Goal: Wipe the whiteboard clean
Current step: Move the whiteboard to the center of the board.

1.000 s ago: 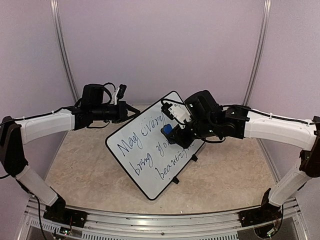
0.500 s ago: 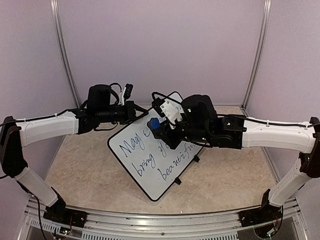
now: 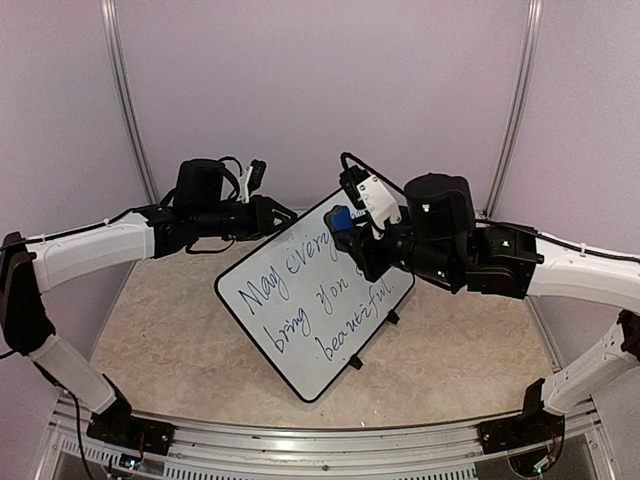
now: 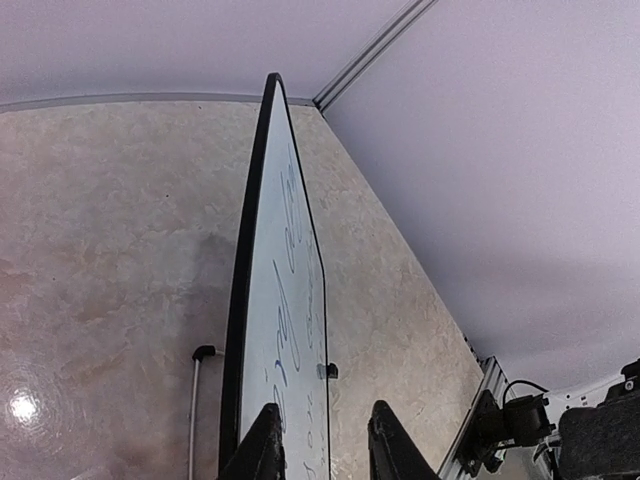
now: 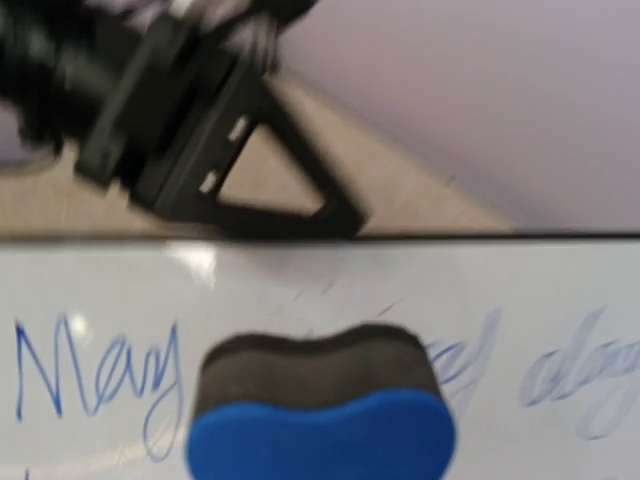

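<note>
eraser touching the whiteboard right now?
Cannot tell. Right wrist view puts the eraser with its felt over the whiteboard, but blur hides any gap; top view is too coarse.

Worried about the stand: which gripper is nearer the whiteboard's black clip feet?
Right. The right gripper holds the eraser over the whiteboard's upper part, above the clip feet; the left gripper is at its upper-left edge.

Whiteboard (image 3: 312,297), handwritten in blue: "May every", "bring you", "beautiful".

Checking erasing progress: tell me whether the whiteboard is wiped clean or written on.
Written on: blue handwriting spans the whiteboard in three lines; only words beside the blue eraser look faint and smeared.
</note>
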Tool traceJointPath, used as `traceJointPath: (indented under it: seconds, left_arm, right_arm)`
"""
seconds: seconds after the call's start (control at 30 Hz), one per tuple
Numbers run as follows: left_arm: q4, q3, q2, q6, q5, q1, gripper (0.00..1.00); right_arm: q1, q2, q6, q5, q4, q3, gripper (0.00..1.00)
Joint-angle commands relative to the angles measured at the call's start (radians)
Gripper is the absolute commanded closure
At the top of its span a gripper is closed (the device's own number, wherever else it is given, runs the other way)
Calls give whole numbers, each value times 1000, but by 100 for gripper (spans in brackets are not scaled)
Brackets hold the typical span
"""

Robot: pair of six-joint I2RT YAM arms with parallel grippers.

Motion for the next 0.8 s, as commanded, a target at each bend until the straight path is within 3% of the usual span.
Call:
traceJointPath:
  seconds: [0.0,0.37,0.77]
  left_arm:
    - [-131,93,-23,99,-13,23,70]
    - [-422,272,55,278,24,62,57]
    - [-480,350,198,317,93,61,61]
  right_arm:
    - [1,-77,-4,83,-61,-10,72]
    - [2,-127,1,92,-91,-35,71]
    - [1,-187,19,97,-107,-67,71]
